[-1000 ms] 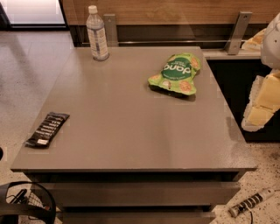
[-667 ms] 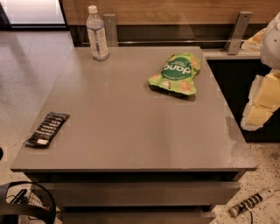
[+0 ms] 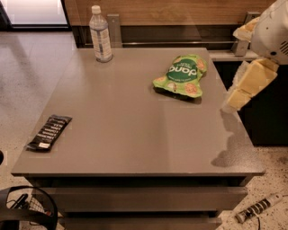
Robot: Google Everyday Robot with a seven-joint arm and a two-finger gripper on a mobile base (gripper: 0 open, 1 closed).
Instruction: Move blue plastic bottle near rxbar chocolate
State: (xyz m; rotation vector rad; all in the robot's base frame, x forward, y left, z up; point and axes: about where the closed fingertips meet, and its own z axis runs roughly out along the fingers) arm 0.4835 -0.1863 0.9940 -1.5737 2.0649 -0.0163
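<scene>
At the far left corner of the grey table point(image 3: 135, 134), the blue plastic bottle point(image 3: 100, 35) stands upright, white cap on top and its pale label around the middle. Just behind it a grey metal post point(image 3: 114, 29) rises against the wooden wall panel point(image 3: 180, 11).

The rxbar chocolate point(image 3: 48, 132) lies flat near the table's left edge, towards the front corner. It is well apart from the bottle, with its small white patch at the end nearer the camera. The stretch of tabletop from bottle to bar is bare grey surface.

A green chip bag point(image 3: 181, 75) lies flat on the far right part of the table, off to the side of that stretch and touching neither task thing.

The gripper point(image 3: 246, 85) hangs in the air beside the table's right edge, at the end of the white arm point(image 3: 270, 31). It is well apart from the bottle, and the chip bag lies roughly between the two. It is released, not clenched. Its shadow point(image 3: 229, 152) falls on the tabletop near the front right edge.

On the speckled floor, a black ring-shaped object with wires point(image 3: 22, 211) sits by the front left corner. A striped cable-like piece point(image 3: 256, 209) lies by the front right.
</scene>
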